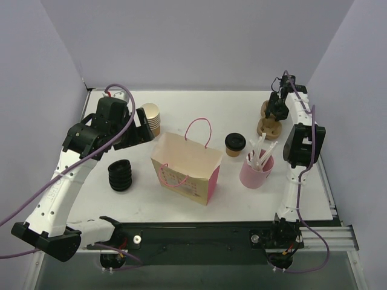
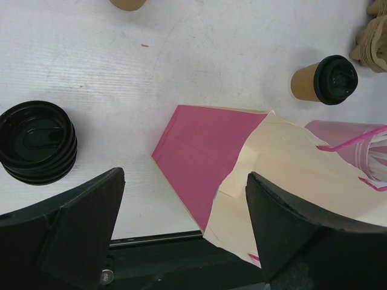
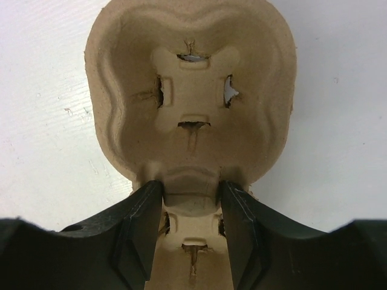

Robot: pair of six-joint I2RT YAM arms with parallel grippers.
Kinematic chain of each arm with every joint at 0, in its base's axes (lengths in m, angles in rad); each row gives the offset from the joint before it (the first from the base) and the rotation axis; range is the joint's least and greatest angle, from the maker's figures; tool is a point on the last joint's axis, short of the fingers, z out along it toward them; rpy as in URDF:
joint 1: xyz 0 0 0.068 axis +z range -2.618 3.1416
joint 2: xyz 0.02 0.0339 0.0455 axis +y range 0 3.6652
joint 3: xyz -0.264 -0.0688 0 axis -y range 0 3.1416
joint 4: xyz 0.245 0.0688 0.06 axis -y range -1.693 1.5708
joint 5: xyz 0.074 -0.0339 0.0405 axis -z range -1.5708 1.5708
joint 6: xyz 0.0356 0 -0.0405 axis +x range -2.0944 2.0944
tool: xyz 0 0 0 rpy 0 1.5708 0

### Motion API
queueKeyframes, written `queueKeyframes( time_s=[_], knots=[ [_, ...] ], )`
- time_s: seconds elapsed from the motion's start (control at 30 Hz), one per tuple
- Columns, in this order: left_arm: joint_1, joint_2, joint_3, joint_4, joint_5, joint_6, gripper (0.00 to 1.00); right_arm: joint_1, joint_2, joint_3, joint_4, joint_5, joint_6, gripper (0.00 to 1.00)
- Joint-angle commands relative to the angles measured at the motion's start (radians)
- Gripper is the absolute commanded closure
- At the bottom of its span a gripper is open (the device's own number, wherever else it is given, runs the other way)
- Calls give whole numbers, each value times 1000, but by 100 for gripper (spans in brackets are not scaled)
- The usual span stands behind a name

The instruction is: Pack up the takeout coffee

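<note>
Plainly not packed yet: note the takeout coffee [image 1: 234,144] standing upright on the table [image 1: 199,109], outside the paper bag [image 1: 187,163], between it and the pink cup of straws [image 1: 256,169]. At the far right, pinching the narrow middle ridge of the pulp cup carrier [image 3: 190,90] with the right gripper [image 3: 190,187]. On the left, holding the left gripper [image 2: 181,181] spread wide beside the bag, gripping nothing.

Likely ways to go wrong:
- Lifting the carrier by so thin a ridge and tearing or tilting it.
- Swinging it low toward the coffee and clipping the straws or toppling the lidded cup.
- Pressing it against the bag's soft rim or pink handles and folding the mouth shut.

Worth watching the left arm too, close to the stack of paper cups [image 1: 151,118] and the stack of lids [image 1: 121,175].
</note>
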Motion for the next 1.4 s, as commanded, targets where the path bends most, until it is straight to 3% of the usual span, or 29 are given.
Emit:
queueKeyframes(
  time_s=[0.0, 0.07, 0.27, 0.4, 0.5, 0.57, 0.63, 0.67, 0.73, 0.77, 0.9, 0.97, 1.0, 1.1, 1.3, 1.37],
  knots=[
    [12, -21, 0, 23, 10, 19, 9, 4, 18, 27, -23, 36, 5, 57],
    [15, -19, 0, 23, 10, 22, 9, 6, 21, 36, -23, 39, 2, 70],
    [21, -14, -1, 32, 16, 23, 8, 13, -37, 92, -34, 76, -8, 71],
    [21, -7, -3, 41, 22, 22, 8, 23, -90, 86, -7, 181, -16, 72],
    [23, -7, -3, 46, 25, 22, 8, 15, -106, 30, 53, 102, -19, 70],
    [23, -5, -3, 44, 25, 23, 8, -11, -89, 33, 55, -49, 17, 69],
    [24, -7, -2, 44, 27, 23, 8, -5, -83, 35, 21, 29, 4, 70],
    [26, -7, -2, 44, 28, 23, 9, 16, -66, 65, -1, 194, -33, 71],
    [26, -4, 0, 44, 30, 23, 8, 29, -55, 81, -46, 254, -59, 72],
    [24, -5, 3, 44, 31, 25, 9, 29, -75, 69, -40, 245, -65, 72],
    [26, -2, -1, 49, 34, 23, 9, -8, -164, -66, 125, -124, 6, 69],
    [26, -1, 0, 50, 40, 20, 8, -23, -152, -37, 120, -189, 33, 68],
    [26, 1, 0, 53, 40, 20, 8, -22, -141, -14, 74, -173, 38, 68],
    [27, -2, -5, 56, 40, 20, 8, 15, -106, 62, -17, 144, -48, 70],
    [29, -7, -6, 61, 45, 17, 8, 10, -138, -11, 29, 24, -41, 70],
    [27, -4, -3, 59, 48, 17, 8, -11, -120, -13, 30, -88, -7, 65]
  ],
)
